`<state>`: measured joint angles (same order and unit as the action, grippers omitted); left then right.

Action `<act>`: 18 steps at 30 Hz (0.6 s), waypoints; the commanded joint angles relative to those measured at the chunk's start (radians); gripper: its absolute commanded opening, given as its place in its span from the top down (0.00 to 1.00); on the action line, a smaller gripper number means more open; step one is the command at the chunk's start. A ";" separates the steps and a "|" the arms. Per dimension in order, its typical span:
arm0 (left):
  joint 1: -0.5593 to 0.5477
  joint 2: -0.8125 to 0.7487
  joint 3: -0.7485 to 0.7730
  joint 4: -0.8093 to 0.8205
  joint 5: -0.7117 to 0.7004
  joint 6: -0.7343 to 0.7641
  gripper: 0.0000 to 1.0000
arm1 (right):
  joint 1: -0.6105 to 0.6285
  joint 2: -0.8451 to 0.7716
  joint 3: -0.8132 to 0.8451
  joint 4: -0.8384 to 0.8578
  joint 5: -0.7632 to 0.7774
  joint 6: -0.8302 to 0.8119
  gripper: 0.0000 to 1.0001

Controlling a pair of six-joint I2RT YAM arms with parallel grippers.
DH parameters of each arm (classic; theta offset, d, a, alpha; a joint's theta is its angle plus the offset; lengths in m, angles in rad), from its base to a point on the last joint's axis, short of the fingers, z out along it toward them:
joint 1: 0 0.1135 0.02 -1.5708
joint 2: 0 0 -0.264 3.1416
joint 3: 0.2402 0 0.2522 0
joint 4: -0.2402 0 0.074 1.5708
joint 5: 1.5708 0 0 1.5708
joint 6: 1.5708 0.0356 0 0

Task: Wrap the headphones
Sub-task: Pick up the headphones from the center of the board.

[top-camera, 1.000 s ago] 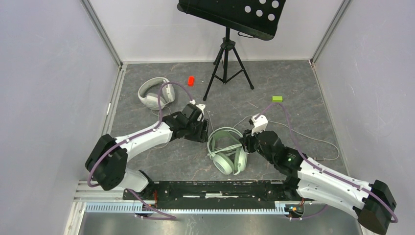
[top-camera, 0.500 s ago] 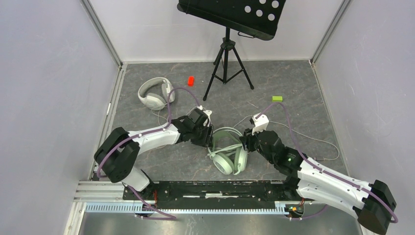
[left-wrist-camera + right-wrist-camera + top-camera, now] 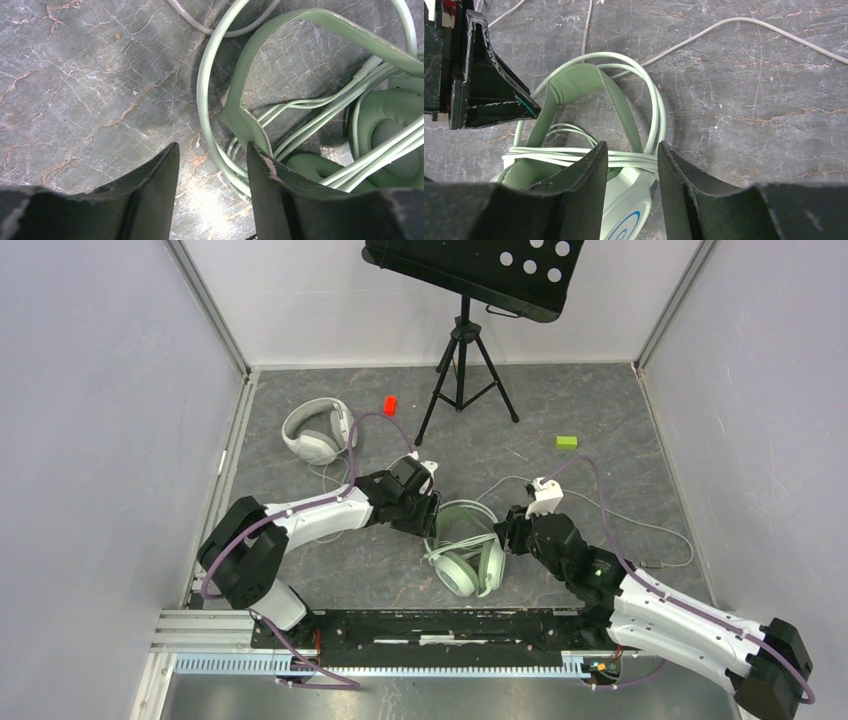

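Note:
The mint-green headphones (image 3: 465, 545) lie on the grey floor between both arms, their cable wound in several turns across the earcups (image 3: 574, 156). My left gripper (image 3: 432, 512) (image 3: 212, 146) is open at their left side. The outer cable loop (image 3: 202, 100) runs between its tips, and the headband (image 3: 240, 112) meets its right finger (image 3: 267, 190). My right gripper (image 3: 508, 530) (image 3: 630, 145) is open over the right earcup (image 3: 631, 200), straddling the wound cable. The white-grey headphones (image 3: 315, 430) sit at the back left, away from both grippers.
A black tripod stand (image 3: 462, 370) rises at the back centre. A red block (image 3: 390, 405) and a green block (image 3: 567, 441) lie on the floor. A loose grey cable (image 3: 625, 517) trails to the right. Walls enclose three sides.
My left arm shifted slightly right at the mint-green headphones and its jaws narrowed somewhat. My right wrist shifted slightly right. The headphones stayed put.

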<state>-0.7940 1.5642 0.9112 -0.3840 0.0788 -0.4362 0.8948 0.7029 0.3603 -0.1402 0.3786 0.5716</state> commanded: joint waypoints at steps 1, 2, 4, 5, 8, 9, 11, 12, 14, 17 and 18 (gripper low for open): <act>-0.002 -0.075 0.039 -0.027 -0.022 0.039 0.39 | 0.003 -0.003 0.002 0.045 0.016 0.004 0.52; -0.002 -0.101 0.036 -0.026 -0.023 0.035 0.38 | 0.003 0.009 0.007 0.050 0.021 -0.019 0.50; -0.002 -0.150 0.035 -0.036 -0.039 0.026 0.34 | 0.003 0.042 0.019 0.050 0.040 -0.056 0.48; -0.002 -0.174 0.038 -0.049 -0.061 0.020 0.32 | 0.003 0.059 0.027 0.046 0.044 -0.061 0.49; -0.002 -0.262 0.038 -0.078 -0.128 0.013 0.24 | 0.003 0.107 0.028 0.047 0.012 -0.059 0.52; -0.002 -0.289 0.035 -0.086 -0.157 0.013 0.19 | 0.003 0.110 0.019 0.054 -0.003 -0.051 0.53; -0.001 -0.342 0.027 -0.098 -0.216 0.017 0.03 | 0.002 0.108 -0.006 0.084 -0.023 -0.035 0.53; 0.001 -0.362 0.023 -0.106 -0.250 0.020 0.00 | 0.003 0.104 -0.018 0.094 -0.028 -0.024 0.54; 0.006 -0.396 0.017 -0.123 -0.346 0.024 0.00 | 0.003 0.098 -0.034 0.101 -0.038 0.003 0.55; 0.034 -0.430 0.007 -0.140 -0.429 0.011 0.00 | 0.003 0.098 -0.055 0.101 -0.042 0.056 0.55; 0.044 -0.438 0.000 -0.139 -0.432 0.005 0.00 | 0.003 0.097 -0.060 0.090 -0.037 0.076 0.55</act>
<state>-0.7837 1.1633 0.9173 -0.4953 -0.1989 -0.4309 0.8948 0.8085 0.3256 -0.0658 0.3584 0.5716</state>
